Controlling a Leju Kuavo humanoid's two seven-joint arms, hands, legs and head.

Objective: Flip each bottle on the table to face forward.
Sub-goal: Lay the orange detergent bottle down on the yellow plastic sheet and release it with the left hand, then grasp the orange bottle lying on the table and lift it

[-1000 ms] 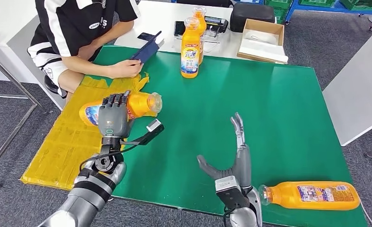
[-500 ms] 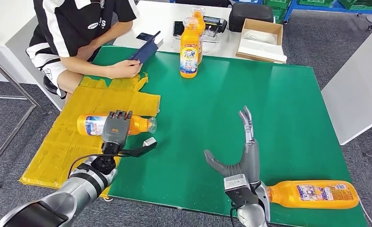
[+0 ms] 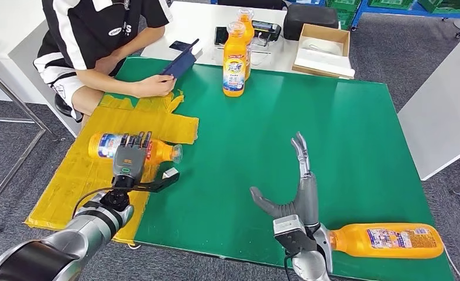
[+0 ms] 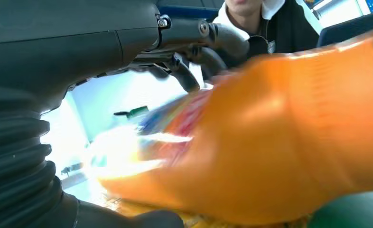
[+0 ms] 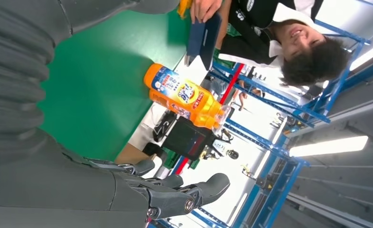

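1. Nearest edge of the green worktop (image 3: 345, 146): one orange bottle (image 3: 385, 240) lies on its side, cap end toward the right hand (image 3: 298, 193), which stands just beside it, fingers spread, holding nothing.
2. Left side: the left hand (image 3: 129, 159) is open over a second orange bottle (image 3: 102, 144); this bottle lies horizontal over the yellow sheet (image 3: 87, 175).
3. Far edge: two orange bottles (image 3: 235, 58) stand upright, close together.
4. Beyond the left corner: a seated person (image 3: 93, 35) holds a dark blue case (image 3: 179, 61); a cardboard box (image 3: 324, 50) rests on the white table behind.
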